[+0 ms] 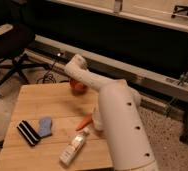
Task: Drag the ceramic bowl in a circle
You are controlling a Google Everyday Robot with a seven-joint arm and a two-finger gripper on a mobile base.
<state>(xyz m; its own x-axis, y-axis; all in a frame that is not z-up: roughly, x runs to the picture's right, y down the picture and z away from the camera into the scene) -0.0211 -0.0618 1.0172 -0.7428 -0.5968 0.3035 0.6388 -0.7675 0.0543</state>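
Note:
The ceramic bowl (78, 88) is a small red-orange round thing near the far edge of the wooden table (37, 102), partly hidden behind my white arm. My gripper (73, 75) is at the end of the arm, right over the bowl and touching or nearly touching it; the wrist hides it. The arm's big white segment (119, 130) fills the lower right of the view.
On the table lie a black striped block (27, 132), a blue cloth-like item (45, 126), a white bottle (75, 146) on its side and an orange stick-like item (85, 121). An office chair (9, 55) stands left, a metal rail (152, 80) behind.

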